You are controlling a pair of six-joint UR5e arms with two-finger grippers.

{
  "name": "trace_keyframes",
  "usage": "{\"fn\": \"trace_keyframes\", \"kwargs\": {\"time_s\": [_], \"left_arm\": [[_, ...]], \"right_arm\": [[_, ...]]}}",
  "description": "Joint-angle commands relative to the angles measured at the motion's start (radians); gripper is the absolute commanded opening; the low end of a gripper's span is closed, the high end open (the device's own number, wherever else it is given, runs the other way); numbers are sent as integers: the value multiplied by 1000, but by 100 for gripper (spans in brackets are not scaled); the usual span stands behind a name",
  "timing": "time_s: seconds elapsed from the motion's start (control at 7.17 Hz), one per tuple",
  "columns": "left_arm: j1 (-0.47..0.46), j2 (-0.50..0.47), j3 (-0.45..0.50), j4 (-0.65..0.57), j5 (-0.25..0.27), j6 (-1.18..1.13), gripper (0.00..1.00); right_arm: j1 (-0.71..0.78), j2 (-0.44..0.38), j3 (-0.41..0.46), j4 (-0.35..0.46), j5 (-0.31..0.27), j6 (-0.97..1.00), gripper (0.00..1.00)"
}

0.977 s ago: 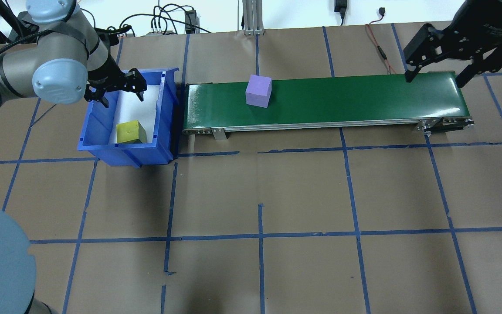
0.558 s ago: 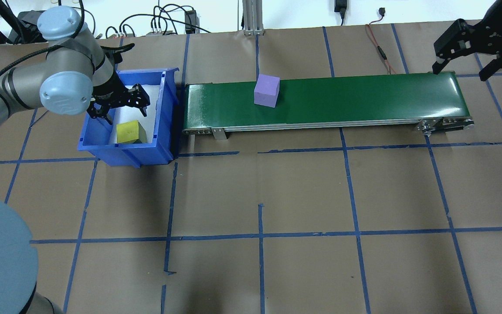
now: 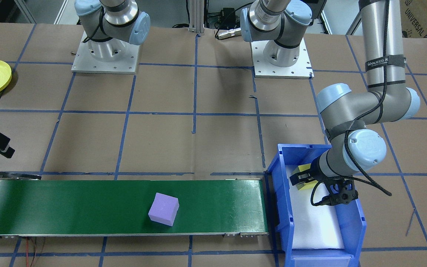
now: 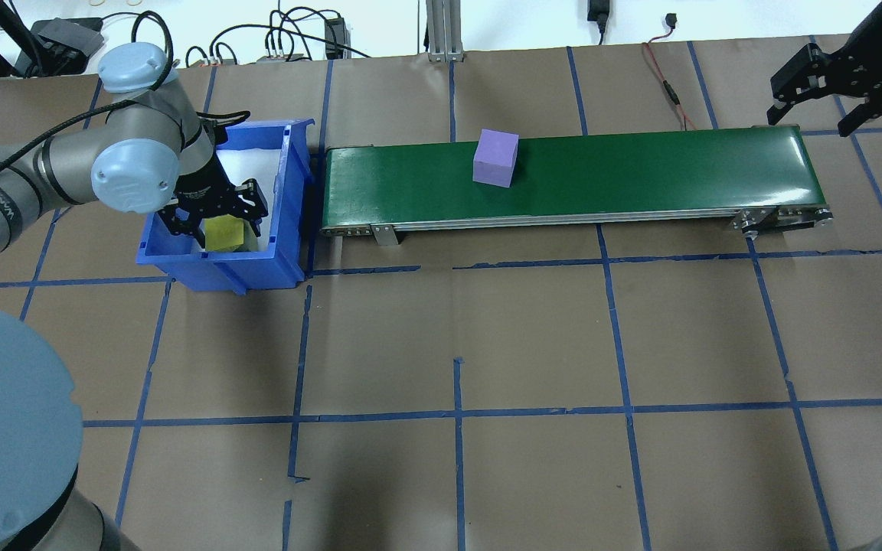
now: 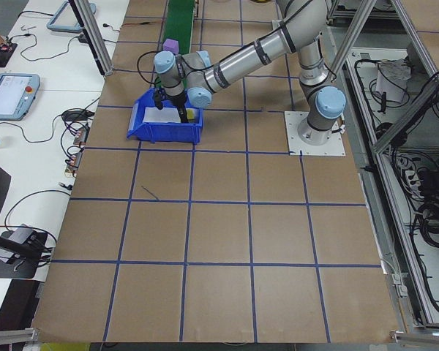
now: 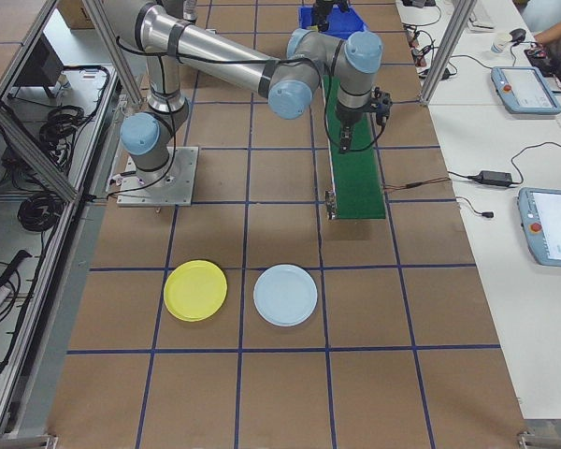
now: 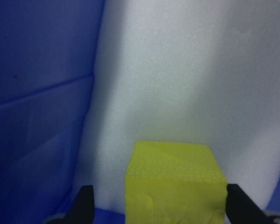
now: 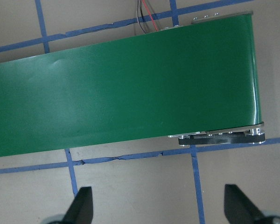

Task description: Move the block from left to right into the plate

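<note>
Straddling the yellow block [image 4: 224, 233], left claw [image 4: 217, 216] gapes; right claw [image 4: 807, 115] spread too.

On the bench [image 4: 533, 344], the bin [image 4: 290, 191] sits at the robot's left, just beside the near end of the conveyor belt [image 4: 640, 180], which runs off toward the robot's right. One block [image 4: 495, 157] rides on the belt, about mid-length. Another block [image 4: 224, 234] lies in the bin, between the fingers [image 7: 84, 205] of the left gripper [image 4: 215, 218]. The right gripper [image 4: 820, 96] hangs over the belt's far end. The plate [image 6: 195, 290] lies beyond that end, just beside a second plate [image 6: 285, 296].
</note>
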Motion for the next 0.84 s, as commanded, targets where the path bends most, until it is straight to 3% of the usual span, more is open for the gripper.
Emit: {"fn": "trace_keyframes", "kwargs": {"time_s": [0.0, 0.14, 0.42, 0.56, 0.7], "left_arm": [[0, -4, 24, 9, -13, 29, 59], [-2, 6, 65, 13, -13, 56, 54], [-6, 12, 221, -43, -15, 92, 54], [-40, 22, 301, -65, -18, 100, 54], [-149, 32, 321, -48, -12, 101, 54]], "right_arm": [[-4, 36, -3, -78, 13, -1, 100], [-4, 56, 7, -90, 75, -3, 100], [-4, 84, 8, -124, 116, -1, 100], [-4, 108, 8, -148, 149, -1, 100], [-4, 110, 10, -155, 153, -1, 100]]}}
